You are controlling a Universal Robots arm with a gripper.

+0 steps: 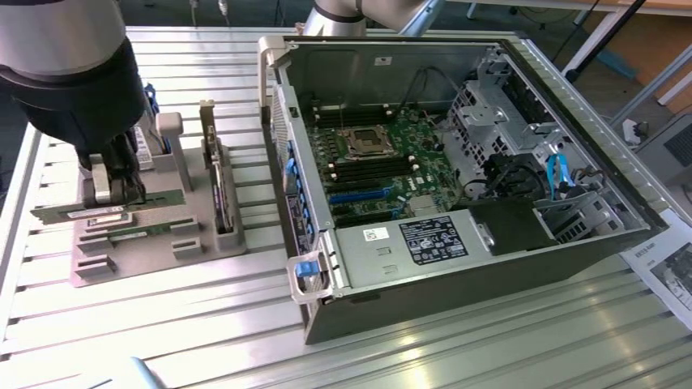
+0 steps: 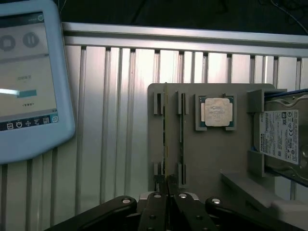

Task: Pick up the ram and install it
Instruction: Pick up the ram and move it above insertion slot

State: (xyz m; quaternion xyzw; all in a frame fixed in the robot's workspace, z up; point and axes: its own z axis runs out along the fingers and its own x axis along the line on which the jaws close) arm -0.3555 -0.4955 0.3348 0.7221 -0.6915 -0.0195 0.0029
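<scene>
The ram (image 1: 65, 214) is a thin green stick lifted out of the slots of a grey holder (image 1: 151, 251) at the exterior view's left. My gripper (image 1: 113, 193) comes down from above onto its middle, fingers (image 1: 100, 180) pressed against both faces. In the wrist view the ram (image 2: 164, 130) appears edge-on, running straight into the shut fingertips (image 2: 158, 198). A second, alike stick (image 1: 141, 232) (image 2: 182, 127) stands in the neighbouring slots. The open computer case (image 1: 605, 243) lies at the exterior view's right, with the motherboard (image 1: 406, 174) and its dark memory slots (image 1: 362, 172) exposed.
On the holder are also a square silver processor (image 2: 215, 111) and a hard drive (image 2: 280, 137) (image 1: 222, 190) lying flat. A tablet screen (image 2: 29, 82) lies on the slatted aluminium table (image 1: 216, 324). The case wall (image 1: 284, 154) rises between holder and motherboard.
</scene>
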